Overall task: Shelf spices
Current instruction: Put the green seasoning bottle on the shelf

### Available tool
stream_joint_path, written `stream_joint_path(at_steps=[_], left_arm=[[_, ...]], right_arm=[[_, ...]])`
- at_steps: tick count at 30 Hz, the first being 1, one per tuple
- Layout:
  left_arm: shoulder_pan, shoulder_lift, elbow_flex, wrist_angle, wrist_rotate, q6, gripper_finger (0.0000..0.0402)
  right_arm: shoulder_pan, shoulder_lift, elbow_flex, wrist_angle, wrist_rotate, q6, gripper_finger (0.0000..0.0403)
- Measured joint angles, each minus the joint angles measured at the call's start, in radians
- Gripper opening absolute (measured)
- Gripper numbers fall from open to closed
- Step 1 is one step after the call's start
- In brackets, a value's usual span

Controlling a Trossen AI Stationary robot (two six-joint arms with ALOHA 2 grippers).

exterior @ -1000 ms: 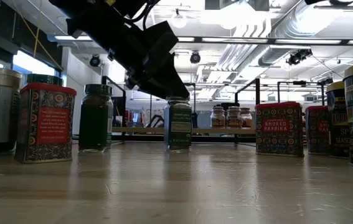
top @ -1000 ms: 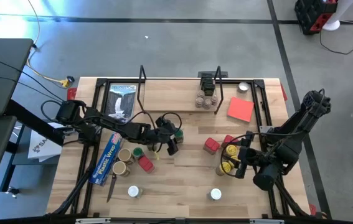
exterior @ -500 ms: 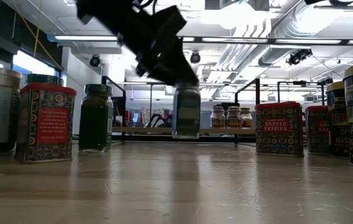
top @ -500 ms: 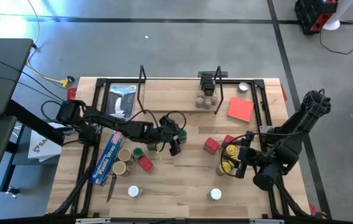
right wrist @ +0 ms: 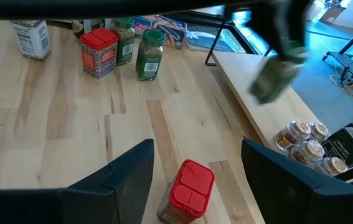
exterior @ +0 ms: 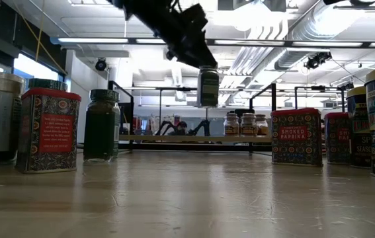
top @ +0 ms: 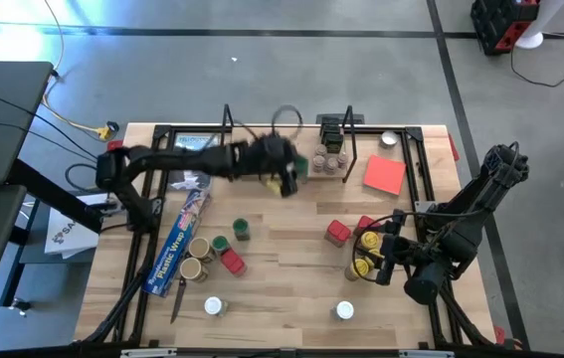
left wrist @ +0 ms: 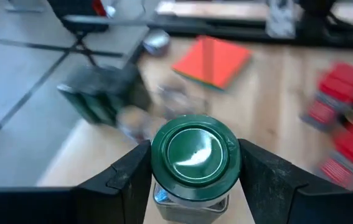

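1. High view: the left gripper is up over the shelf, near its middle, and it looks blurry.
2. Its two fingers are closed tight on a green-lid jar, one on each side of the lid.
3. Low view shows that jar hanging in the air, upright, well above the table.
4. On the shelf, just beside the held jar, stands a small bunch of tan-lid jars with a dark box behind them.
5. A flat red sheet lies close to the shelf's end.
6. The right gripper waits near the right side of the table, and its fingers are partly open with nothing in them.
7. A red tin stands right in front of it, and yellow-lid jars stand beside it.
8. More spices sit on the table: a green jar, a red tin by the box, and two white-lid jars.
9. A long blue box lies at a slant on the left side of the table.
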Motion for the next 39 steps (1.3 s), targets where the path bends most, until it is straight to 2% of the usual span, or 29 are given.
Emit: stream_joint_path(at_steps=[7,13,18,27,39], left_arm=[[0.211,0.022,0.000,0.118,0.176,0.058,0.0198],[0.302,0.121,-0.001,0.269,0.328,0.106,0.0198],[0.371,0.186,0.000,0.333,0.397,0.129,0.0198],[0.433,0.239,0.000,0.416,0.514,0.123,0.0204],[0.419,0.248,0.013,0.404,0.520,0.147,0.0206]], right_arm=[[0.000,0.000,0.000,0.000,0.015,0.000,0.0236],[-0.001,0.000,0.000,0.000,0.055,0.016,0.0236],[0.000,0.000,0.000,0.001,0.054,0.077,0.0236],[-0.015,0.000,0.000,0.006,0.058,0.150,0.0236],[-0.069,0.000,0.000,0.013,0.043,0.170,0.0236]])
